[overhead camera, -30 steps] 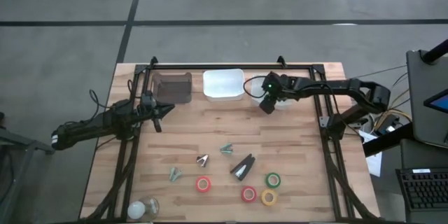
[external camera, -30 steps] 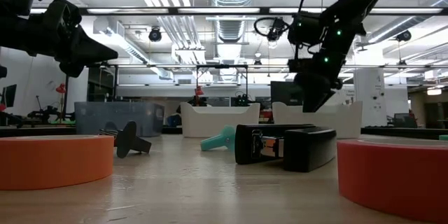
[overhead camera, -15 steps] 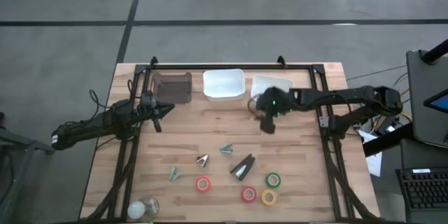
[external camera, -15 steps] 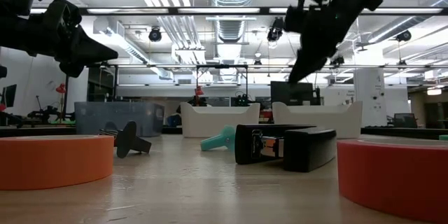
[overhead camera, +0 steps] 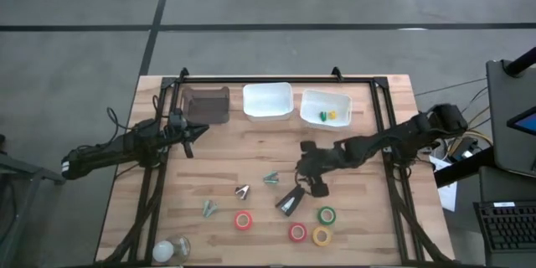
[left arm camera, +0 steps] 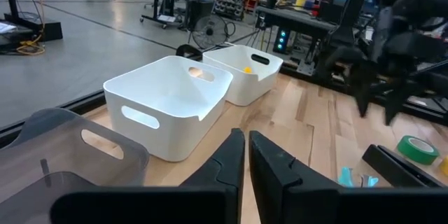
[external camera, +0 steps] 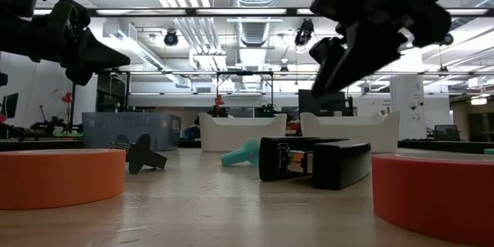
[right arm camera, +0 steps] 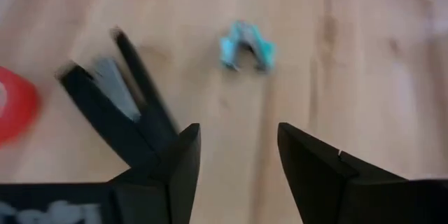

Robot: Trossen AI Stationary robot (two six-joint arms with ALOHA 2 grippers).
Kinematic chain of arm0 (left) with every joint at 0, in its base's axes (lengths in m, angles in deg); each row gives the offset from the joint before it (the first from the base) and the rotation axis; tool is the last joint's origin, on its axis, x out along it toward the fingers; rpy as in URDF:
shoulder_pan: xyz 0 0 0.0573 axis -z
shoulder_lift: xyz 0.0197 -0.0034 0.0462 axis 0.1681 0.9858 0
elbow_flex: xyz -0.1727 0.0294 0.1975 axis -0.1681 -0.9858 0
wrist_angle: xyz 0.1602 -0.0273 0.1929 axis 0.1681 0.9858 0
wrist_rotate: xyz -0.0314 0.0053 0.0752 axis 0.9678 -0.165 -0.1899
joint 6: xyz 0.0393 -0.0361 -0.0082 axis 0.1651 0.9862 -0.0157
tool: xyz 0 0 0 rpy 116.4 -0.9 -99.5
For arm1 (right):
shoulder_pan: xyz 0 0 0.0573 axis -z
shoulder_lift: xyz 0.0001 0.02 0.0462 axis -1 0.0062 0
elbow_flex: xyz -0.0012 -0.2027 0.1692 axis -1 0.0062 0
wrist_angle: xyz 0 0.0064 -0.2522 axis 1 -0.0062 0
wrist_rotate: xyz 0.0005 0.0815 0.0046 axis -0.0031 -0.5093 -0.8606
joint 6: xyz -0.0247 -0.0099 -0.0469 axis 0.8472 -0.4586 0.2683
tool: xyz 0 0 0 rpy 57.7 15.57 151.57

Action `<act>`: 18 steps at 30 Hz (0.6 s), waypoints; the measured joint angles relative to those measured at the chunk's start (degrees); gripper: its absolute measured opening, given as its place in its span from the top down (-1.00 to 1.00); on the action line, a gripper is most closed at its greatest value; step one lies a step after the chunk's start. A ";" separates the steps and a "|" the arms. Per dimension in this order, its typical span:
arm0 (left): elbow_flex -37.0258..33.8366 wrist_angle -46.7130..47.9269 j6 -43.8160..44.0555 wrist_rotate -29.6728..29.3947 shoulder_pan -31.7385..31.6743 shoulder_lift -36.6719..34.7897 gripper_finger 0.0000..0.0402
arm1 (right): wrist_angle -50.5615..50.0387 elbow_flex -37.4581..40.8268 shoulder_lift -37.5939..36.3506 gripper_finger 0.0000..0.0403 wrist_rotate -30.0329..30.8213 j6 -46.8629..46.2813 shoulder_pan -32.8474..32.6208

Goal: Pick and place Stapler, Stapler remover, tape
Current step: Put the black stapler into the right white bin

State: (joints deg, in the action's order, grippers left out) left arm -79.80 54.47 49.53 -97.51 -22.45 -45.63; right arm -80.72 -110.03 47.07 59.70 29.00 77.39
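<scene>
The black stapler point(overhead camera: 291, 200) lies on the wooden table, near the middle right. It shows again in the right wrist view as the stapler point(right arm camera: 115, 105) and in the low view as the stapler point(external camera: 312, 162). My right gripper point(overhead camera: 312, 182) hovers just to its far right, open and slanting down, with nothing between the fingers of that gripper point(right arm camera: 234, 168). A teal staple remover point(overhead camera: 271, 178) and a grey one point(overhead camera: 242, 191) lie to the stapler's left. Tape rolls rest flat near the front: red point(overhead camera: 243, 220), red point(overhead camera: 297, 232), green point(overhead camera: 326, 215), yellow point(overhead camera: 322, 235). My left gripper point(overhead camera: 188, 131) waits shut at the far left.
Three bins stand along the far edge: a dark one point(overhead camera: 208, 105), a white one point(overhead camera: 268, 100), and a second white one point(overhead camera: 325, 107) holding small green and yellow things. Another staple remover point(overhead camera: 209, 209) and a pale round object point(overhead camera: 172, 249) lie near the front left.
My right gripper has swung from above the far right white bin toward the table's near edge, ending beside the stapler, and has turned as it went. The bin it had covered now shows its green and yellow contents.
</scene>
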 joint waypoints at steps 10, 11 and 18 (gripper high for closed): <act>0.00 0.01 0.02 -0.01 0.01 0.00 0.88 | 7.57 -1.86 8.71 0.12 -1.30 0.68 -2.37; 0.00 0.00 0.00 0.00 0.02 0.00 0.88 | 7.58 -2.89 9.84 0.12 -1.80 0.69 -2.52; 0.00 0.00 0.00 -0.01 0.01 0.02 0.87 | 3.96 -10.44 16.20 0.16 -5.39 2.07 -4.03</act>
State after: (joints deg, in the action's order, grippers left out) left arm -79.80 54.47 49.53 -97.52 -22.44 -45.61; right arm -76.75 -120.47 63.27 54.31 31.08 73.37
